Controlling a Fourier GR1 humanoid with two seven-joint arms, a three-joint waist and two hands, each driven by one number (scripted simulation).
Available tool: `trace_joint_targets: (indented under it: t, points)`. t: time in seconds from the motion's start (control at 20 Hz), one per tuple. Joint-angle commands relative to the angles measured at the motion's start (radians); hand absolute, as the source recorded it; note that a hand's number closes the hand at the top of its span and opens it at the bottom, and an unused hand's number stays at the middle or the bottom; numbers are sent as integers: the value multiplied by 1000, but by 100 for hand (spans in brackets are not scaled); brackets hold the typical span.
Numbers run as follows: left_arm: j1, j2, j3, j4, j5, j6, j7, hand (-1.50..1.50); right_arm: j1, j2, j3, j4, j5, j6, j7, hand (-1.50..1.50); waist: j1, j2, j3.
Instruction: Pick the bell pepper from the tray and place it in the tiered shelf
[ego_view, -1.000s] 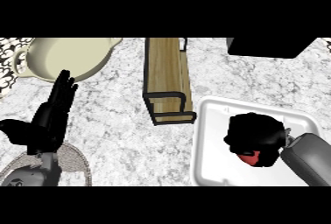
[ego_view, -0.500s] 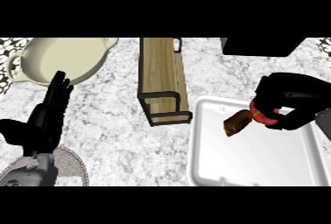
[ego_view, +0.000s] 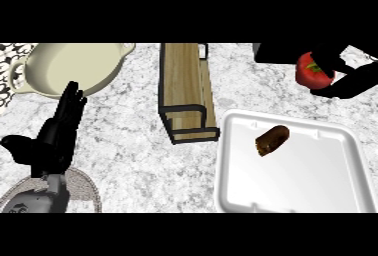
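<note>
Two hands | right hand (ego_view: 354, 80) far right, fingers curled round red bell pepper (ego_view: 311, 75), beyond white square tray (ego_view: 336, 192) | left hand (ego_view: 57, 134) near left, fingers straight, holding nothing

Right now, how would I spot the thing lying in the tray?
Find the white tray at the right, beside the wooden shelf. In its upper left part lies a brown oblong lump, alone there; the red pepper is held off the tray by the right hand.

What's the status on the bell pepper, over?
Right hand shut on bell pepper, off the tray, right of the tiered shelf. Left hand open, resting at left. Brown piece lies on tray.
</note>
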Motion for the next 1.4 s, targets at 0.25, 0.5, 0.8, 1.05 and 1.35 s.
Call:
trace_joint_targets:
  t: [0.25, 0.5, 0.8, 1.05, 1.35]
  points:
    - [21, -2, 6, -11, 7, -17, -10, 0, -207, 170, 17, 253, -47, 140, 3, 150, 1, -1, 1]
    - [18, 16, 23, -83, 21, -21, 46, 0, -273, 269, 14, 377, -41, 86, 15, 150, 5, -1, 1]
    - [-10, -33, 1, 17, -16, 1, -21, 0, -321, 432, 25, 510, -4, -24, -6, 150, -2, 5, 1]
    - [-55, -16, 10, 3, -23, 3, 48, 0, -412, 519, -2, 626, 6, -46, 7, 150, -3, 4, 1]
    - [18, 3, 46, 23, 10, -49, -33, 0, -369, 585, 24, 701, 80, -160, -126, 150, -2, 5, 1]
